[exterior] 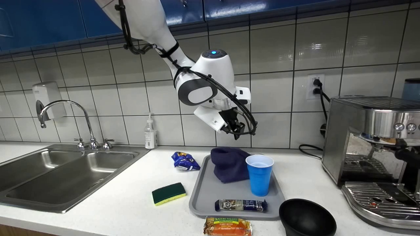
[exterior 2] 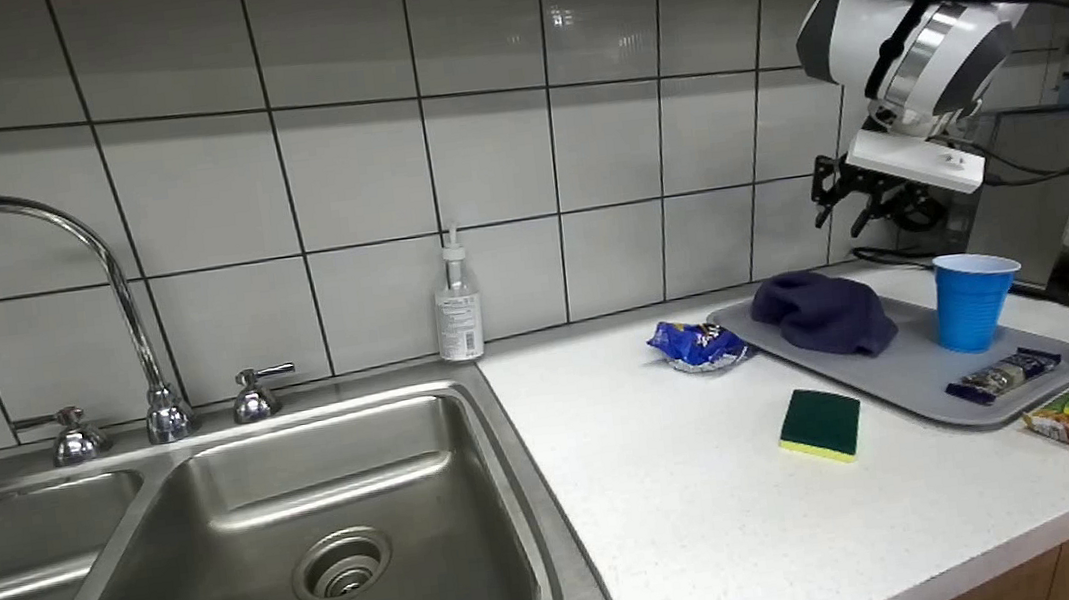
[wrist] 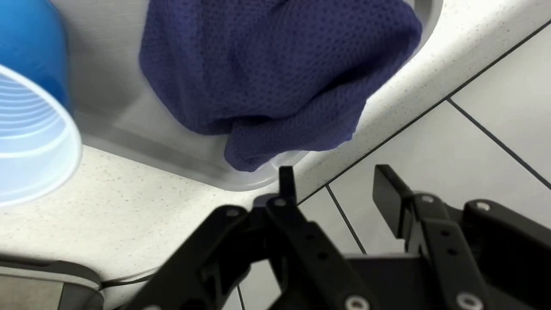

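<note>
Plainly empty, the tool (wrist: 335,170) hangs, black fingers (wrist: 386,199) spread apart, above the crumpled, dimple-textured purple cloth (wrist: 275,73) at the far end of the smooth gray tray (exterior: 210,190) on the white, speckled tabletop (exterior: 131,200). Right of the cloth stands a ribbed blue plastic cup (exterior: 259,178); just beside the tray's near edge, an orange wrapper (exterior: 228,226) reads "Nature Valley".

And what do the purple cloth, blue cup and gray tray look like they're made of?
The purple cloth looks like soft, matte fabric, given its dimpled texture and loose folds; fiber unclear. The blue cup is probably thin, slightly glossy plastic, with ribbed inner walls. The gray tray seems to be molded plastic: smooth, mostly matte, rounded corners.
</note>
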